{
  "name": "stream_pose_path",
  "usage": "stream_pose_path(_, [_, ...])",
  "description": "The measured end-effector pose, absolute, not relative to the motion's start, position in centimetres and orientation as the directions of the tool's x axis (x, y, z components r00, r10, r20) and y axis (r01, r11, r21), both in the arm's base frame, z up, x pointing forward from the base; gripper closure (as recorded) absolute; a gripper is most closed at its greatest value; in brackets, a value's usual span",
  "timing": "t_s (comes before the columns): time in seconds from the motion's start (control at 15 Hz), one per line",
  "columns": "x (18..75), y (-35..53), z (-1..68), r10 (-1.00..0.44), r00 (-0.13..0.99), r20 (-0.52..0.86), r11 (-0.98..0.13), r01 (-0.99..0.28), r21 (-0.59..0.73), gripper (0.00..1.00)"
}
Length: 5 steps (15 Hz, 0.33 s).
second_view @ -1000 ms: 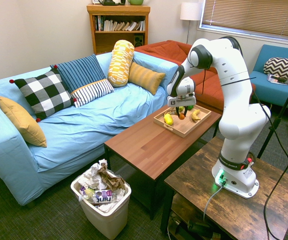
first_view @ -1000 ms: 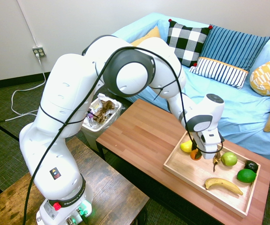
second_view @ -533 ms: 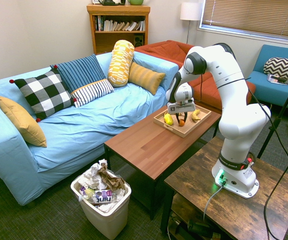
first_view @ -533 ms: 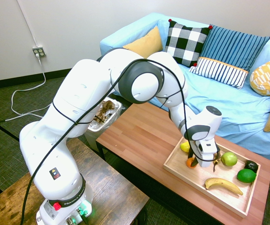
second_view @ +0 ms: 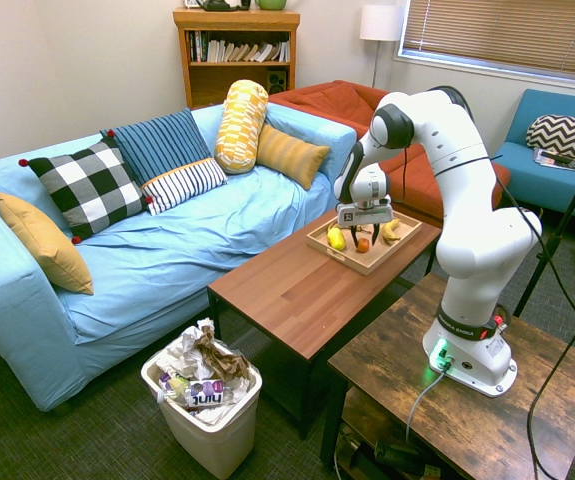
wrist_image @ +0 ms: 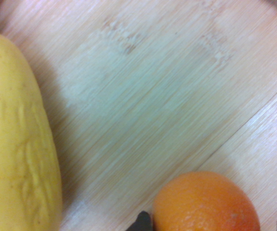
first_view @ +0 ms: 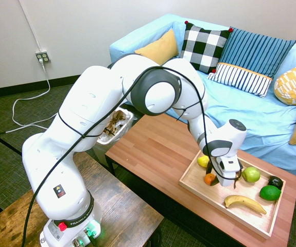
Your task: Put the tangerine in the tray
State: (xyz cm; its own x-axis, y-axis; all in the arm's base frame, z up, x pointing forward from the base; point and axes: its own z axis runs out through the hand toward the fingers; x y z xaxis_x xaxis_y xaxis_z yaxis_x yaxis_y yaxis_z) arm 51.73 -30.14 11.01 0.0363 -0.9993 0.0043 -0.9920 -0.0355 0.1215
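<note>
Tangerine Sitting in Tray, Gripper Standing Open

The lemon (first_view: 203, 161) is lying at the left in the tray (first_view: 189, 186); next, the tangerine (first_view: 209, 179) is resting on the tray floor. The gripper (second_view: 365, 243) is spreading its fingers around it, gripping nothing. Placing is looking complete; only lifting clear is remaining. Rightward, the apple (first_view: 251, 174) is sitting.

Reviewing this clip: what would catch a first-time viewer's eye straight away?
Probably the big white arm, arching from the wooden stand over the coffee table. Next, the light-blue sofa behind that table, piled with patterned cushions. Then the small bright-orange tangerine, lying in the wooden tray beneath the open claw, among other fruit.
</note>
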Motion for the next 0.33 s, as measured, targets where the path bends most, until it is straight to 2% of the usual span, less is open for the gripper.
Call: stream_pose_path(0.33, [52.1, -31.1, 15.9, -0.999, 0.030, 0.019, -0.029, -0.998, 0.058, 0.00])
